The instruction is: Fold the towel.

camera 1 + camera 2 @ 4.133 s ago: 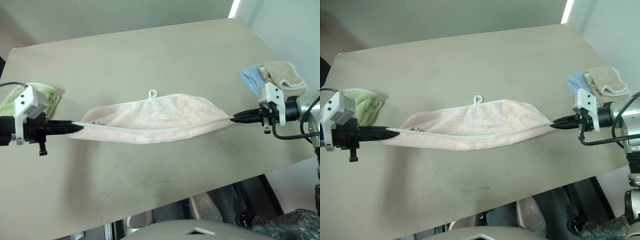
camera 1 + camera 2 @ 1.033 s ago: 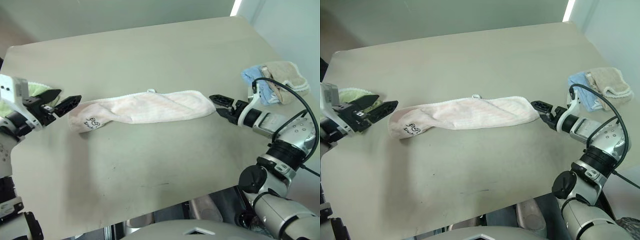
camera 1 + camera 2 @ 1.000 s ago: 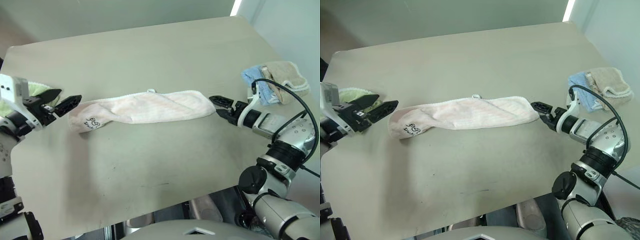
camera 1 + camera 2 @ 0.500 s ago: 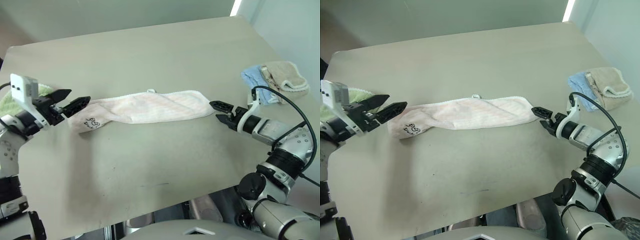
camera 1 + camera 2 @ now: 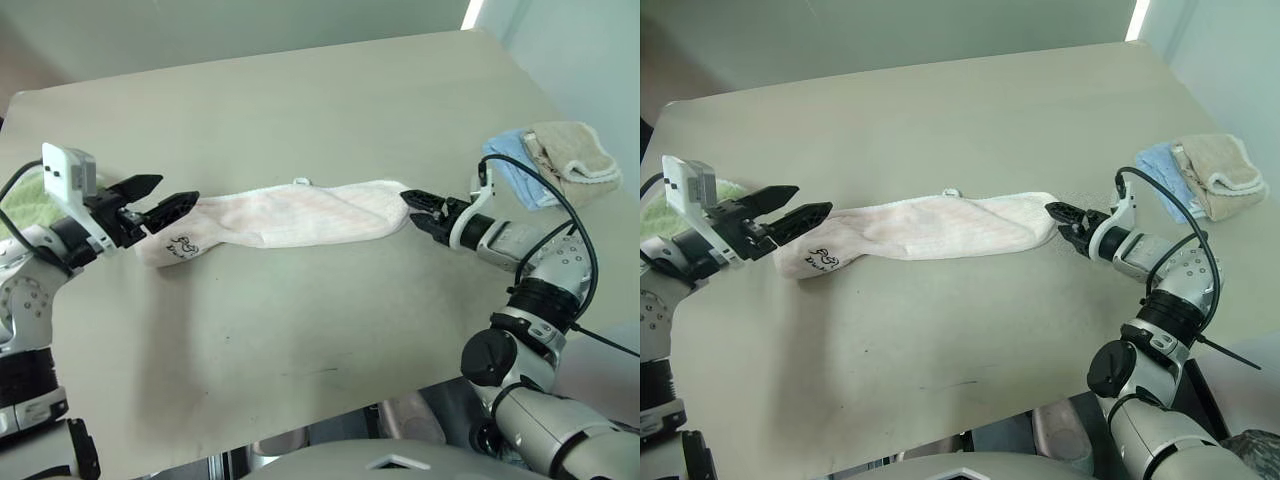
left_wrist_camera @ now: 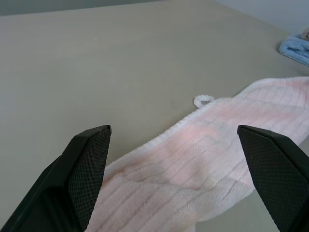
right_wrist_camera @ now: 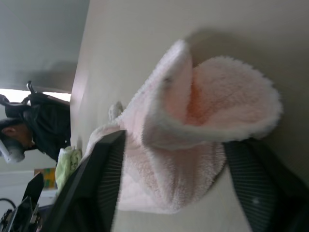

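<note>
Your pale pink terry cloth towel lies bunched into a long, soft, ribbed band across the middle of the smooth matte beige surface. Its small white loop pokes out along the far edge, and a dark embroidered mark sits near its left end.

Your left end effector hovers at that left end with its two black, textured fingers spread wide, the towel's end lying between them ungripped.

Your right end effector sits at the towel's rolled, fluffy right end; its fingers flank the plush fold, partly spread, and you cannot tell whether they pinch it.

A folded light blue cloth and a beige ribbed cloth rest together near the surface's right edge. A green terry cloth lies behind the left arm.
</note>
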You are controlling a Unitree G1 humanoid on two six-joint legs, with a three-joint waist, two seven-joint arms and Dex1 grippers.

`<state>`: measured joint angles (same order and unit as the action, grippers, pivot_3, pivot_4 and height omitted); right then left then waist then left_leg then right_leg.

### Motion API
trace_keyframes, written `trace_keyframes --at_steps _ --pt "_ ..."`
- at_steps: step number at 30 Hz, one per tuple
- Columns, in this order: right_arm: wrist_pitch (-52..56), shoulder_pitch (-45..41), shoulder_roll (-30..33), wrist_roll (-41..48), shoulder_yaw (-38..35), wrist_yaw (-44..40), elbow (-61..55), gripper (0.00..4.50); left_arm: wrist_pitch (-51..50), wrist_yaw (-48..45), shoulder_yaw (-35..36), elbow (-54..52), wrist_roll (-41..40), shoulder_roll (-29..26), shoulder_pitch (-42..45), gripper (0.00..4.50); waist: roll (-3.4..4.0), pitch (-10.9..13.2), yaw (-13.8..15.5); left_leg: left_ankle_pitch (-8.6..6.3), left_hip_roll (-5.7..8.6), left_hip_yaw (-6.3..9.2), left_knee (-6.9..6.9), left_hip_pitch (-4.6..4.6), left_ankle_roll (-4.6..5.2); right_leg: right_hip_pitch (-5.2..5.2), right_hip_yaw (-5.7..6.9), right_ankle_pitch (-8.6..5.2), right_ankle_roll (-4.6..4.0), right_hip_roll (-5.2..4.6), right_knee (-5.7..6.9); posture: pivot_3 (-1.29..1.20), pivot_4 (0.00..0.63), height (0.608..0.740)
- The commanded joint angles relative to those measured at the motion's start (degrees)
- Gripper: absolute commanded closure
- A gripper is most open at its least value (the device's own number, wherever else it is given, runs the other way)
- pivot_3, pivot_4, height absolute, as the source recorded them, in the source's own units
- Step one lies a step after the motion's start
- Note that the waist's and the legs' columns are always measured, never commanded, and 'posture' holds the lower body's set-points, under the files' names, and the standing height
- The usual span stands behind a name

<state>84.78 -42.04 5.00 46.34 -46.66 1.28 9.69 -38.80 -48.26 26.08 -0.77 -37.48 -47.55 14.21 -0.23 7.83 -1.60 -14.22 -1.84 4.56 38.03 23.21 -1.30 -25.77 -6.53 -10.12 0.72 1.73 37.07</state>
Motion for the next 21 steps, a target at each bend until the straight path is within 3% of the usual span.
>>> trace_keyframes --at_steps 1,6,16,21 --pt "-1.37 -0.09 1.32 0.36 -1.15 1.27 -1.04 2.67 -0.1 0.33 2.32 -2.31 -1.46 -0.38 -0.44 0.0 0.0 0.0 0.0 0.0 0.0 0.0 0.0 0.0 0.0 0.0 0.0 0.0 0.0 0.0 0.0 0.0 0.15 0.74" --pt "-0.66 0.12 1.63 1.37 -2.41 2.95 -2.79 4.48 0.09 0.65 2.35 -2.46 -1.9 -0.38 -0.86 0.0 0.0 0.0 0.01 -0.01 0.0 0.0 0.0 0.0 -0.01 0.01 0.0 0.0 0.0 0.0 0.0 0.0 0.15 0.74" --pt "-1.84 -0.84 6.49 2.1 -8.27 7.01 -4.35 4.48 0.93 0.62 0.75 -1.4 -1.58 0.13 0.37 0.0 0.0 0.0 0.23 -0.02 -0.01 0.01 0.02 0.0 -0.01 0.04 -0.01 -0.01 0.02 -0.01 -0.01 0.0 0.15 0.74" --pt "-3.79 -1.58 10.72 1.7 -7.23 6.3 -3.84 4.48 1.07 0.33 -0.58 -0.95 -1.19 0.65 1.41 0.0 0.0 0.0 0.28 -0.03 0.0 0.0 0.02 0.0 -0.02 0.05 -0.01 0.01 0.09 -0.03 -0.02 0.0 0.15 0.74"
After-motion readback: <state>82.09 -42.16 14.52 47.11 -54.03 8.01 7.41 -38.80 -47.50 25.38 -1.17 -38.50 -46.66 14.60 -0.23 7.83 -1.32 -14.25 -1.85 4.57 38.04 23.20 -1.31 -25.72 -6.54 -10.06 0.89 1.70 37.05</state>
